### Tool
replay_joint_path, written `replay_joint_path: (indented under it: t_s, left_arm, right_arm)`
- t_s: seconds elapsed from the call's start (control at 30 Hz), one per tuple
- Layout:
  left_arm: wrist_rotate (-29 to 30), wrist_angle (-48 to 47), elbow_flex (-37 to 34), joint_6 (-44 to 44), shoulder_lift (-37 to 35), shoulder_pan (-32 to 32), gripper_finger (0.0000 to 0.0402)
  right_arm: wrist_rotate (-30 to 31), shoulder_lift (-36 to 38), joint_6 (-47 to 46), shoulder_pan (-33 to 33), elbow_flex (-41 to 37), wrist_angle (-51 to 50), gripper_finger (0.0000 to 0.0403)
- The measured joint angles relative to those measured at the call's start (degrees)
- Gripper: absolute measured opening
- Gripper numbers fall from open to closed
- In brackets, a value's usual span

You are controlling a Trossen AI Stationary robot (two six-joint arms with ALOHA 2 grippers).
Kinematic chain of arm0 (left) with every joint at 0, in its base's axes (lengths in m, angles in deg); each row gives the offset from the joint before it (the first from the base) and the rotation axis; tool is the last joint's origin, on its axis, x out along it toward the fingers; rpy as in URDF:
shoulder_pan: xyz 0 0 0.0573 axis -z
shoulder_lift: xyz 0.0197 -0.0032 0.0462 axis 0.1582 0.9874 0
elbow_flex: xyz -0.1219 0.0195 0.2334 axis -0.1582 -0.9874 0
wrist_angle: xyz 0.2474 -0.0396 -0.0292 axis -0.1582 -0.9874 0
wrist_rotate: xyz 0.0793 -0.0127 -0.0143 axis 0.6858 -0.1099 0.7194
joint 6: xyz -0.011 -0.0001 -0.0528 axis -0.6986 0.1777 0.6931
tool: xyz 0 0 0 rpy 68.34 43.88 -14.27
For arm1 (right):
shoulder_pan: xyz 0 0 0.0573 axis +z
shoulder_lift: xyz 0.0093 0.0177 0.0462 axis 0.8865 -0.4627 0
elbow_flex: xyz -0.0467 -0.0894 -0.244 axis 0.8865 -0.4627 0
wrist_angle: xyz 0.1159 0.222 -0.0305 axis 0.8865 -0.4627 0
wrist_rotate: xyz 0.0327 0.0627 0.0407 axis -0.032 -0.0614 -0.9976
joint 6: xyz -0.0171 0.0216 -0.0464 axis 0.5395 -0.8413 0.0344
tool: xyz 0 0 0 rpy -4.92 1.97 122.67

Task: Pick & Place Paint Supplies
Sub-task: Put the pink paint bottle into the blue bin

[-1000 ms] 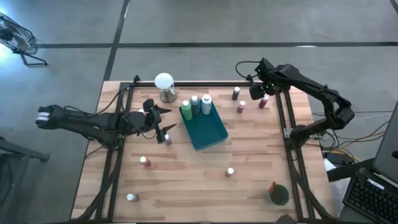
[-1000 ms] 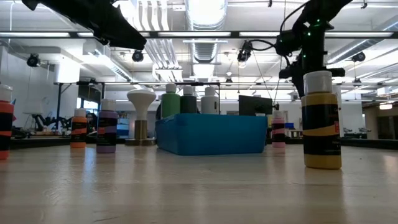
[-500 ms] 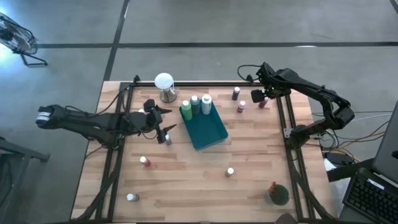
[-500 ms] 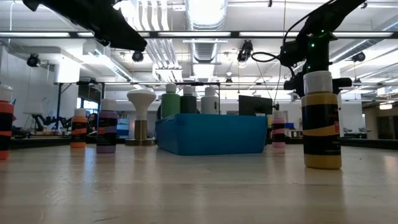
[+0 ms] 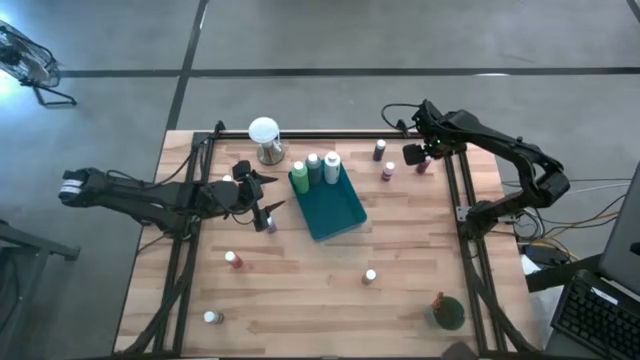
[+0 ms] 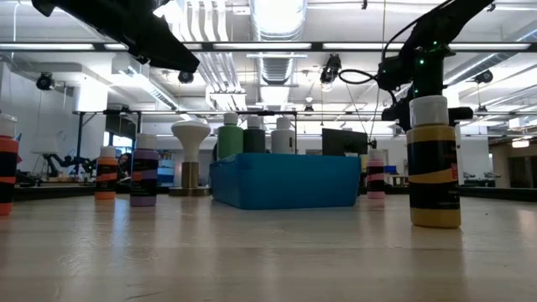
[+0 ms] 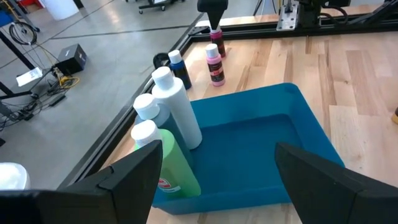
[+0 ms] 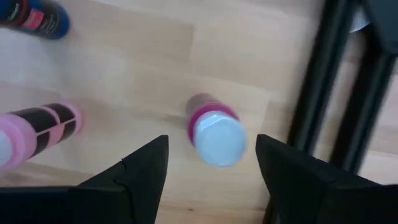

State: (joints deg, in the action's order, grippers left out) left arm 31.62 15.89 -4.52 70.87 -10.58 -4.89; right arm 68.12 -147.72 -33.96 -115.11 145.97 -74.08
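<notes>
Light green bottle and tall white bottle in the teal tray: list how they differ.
The light green white-capped bottle has a green body and a printed label; the tall white bottle is plain white all over. The green one stands at the teal rectangular tray's corner, the white one further along that wall. Both are upright, capped, inside the tray.

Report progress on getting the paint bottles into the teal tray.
Done: three bottles stand at the far end of the teal tray. In hand: nothing is gripped; the right gripper hangs open above a magenta bottle near the table's far right edge, and the left gripper waits open beside the tray. Left: that bottle, two neighbours and the scattered bottles nearer the front.
</notes>
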Motion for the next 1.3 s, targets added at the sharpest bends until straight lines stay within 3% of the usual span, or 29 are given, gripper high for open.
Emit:
replay_joint_path:
  t_s: [0.67,1.3]
  left_arm:
    - [0.0,0.0,0.0,0.0,0.0,0.0,0.0314]
    - [0.0,0.0,0.0,0.0,0.0,0.0,0.0314]
  right_arm:
    - [-0.5,-4.4,1.8,-0.5,-0.1,1.2,0.0233]
    - [0.3,-3.6,2.7,-1.0,-0.1,1.0,0.0118]
